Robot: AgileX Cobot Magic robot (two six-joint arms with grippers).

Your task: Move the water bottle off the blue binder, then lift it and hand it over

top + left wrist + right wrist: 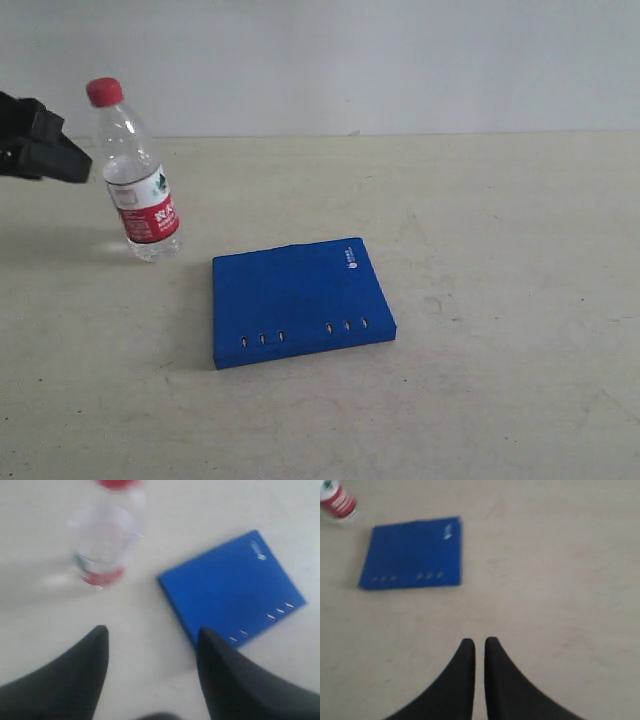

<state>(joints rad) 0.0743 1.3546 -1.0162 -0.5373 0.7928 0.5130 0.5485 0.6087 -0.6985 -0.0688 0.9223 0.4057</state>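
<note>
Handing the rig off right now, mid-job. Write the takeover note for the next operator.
Left claw: open, empty, close to the water bottle, not touching it.
Right claw: shut, empty, above the table, away from both things.
The bottle stands on the table beside the blue binder, apart from it, leaning a little.
Done: bottle is off the binder.
Left: the lift and the handover.

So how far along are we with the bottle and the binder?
Done: the water bottle stands on the table beside the blue binder, clear of it. In hand: the left hand is open near the bottle, gripping nothing. Left: the lift and handover; the binder lies flat and nothing is raised. The right hand is shut over bare table, away from both.
</note>
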